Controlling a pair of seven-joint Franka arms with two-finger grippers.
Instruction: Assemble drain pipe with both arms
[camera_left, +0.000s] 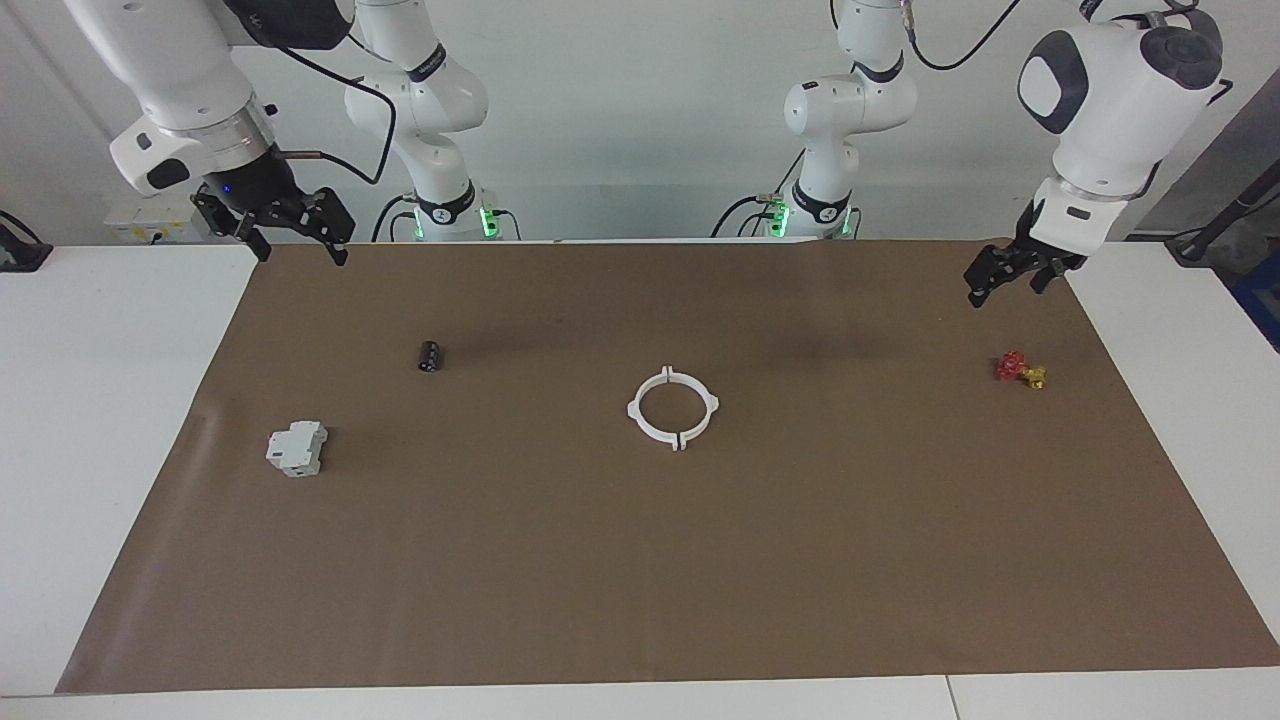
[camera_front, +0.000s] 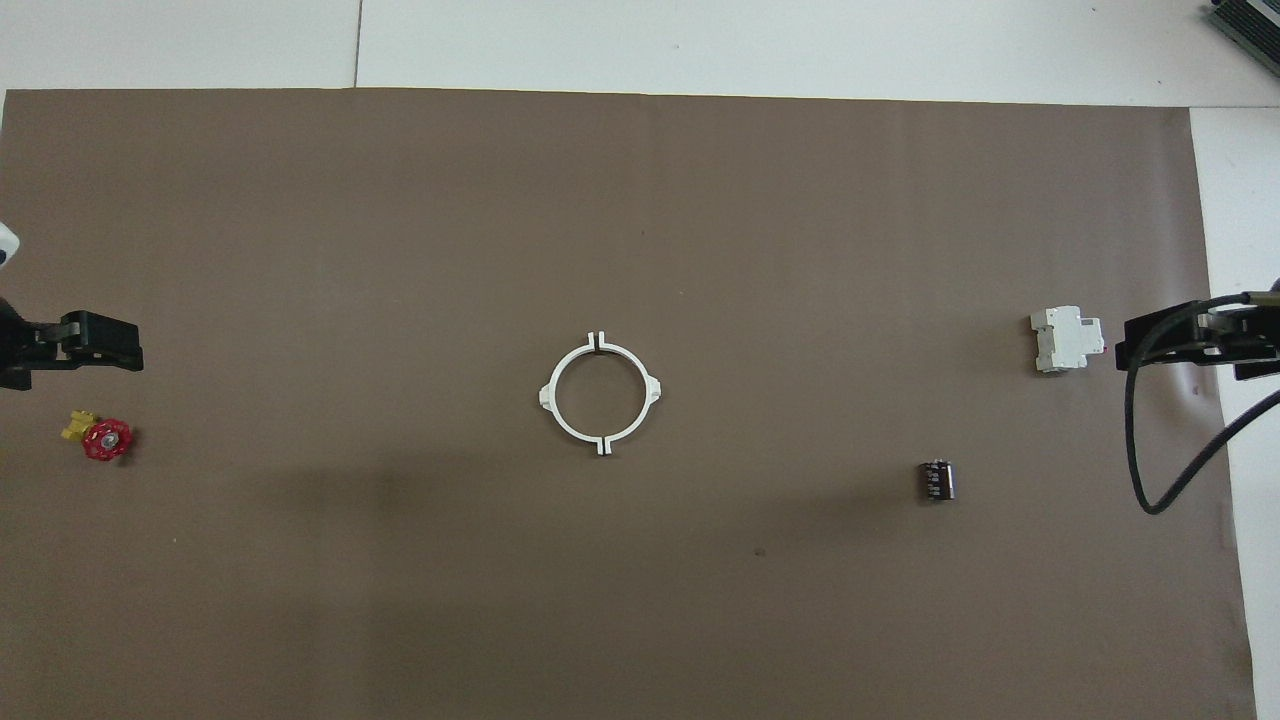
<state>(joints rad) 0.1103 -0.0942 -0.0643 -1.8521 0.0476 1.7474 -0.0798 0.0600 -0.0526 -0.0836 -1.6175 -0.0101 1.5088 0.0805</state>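
Ring joined, arms drawn clear.
The ring (camera_left: 673, 408) lies mid-mat, halves meeting. Left gripper (camera_left: 1008, 274) hangs above the valve (camera_left: 1020, 369), right gripper (camera_left: 290, 235) over the mat's side; both open, empty, likely finished.

You are looking at an evenly, brightly lit desk (camera_left: 120, 420), with diffuse light from above and no hard glare on the matte brown mat (camera_left: 640, 560). Shadows are soft: faint dark smudges lie on the mat nearer to the robots than the drain pipe (camera_left: 673, 408), and a broad pale patch shows in the overhead view. Green indicator lamps (camera_left: 487, 221) glow at the arm bases. Both views are sharp across the frame, with no motion blur and straight mat edges out to the corners.
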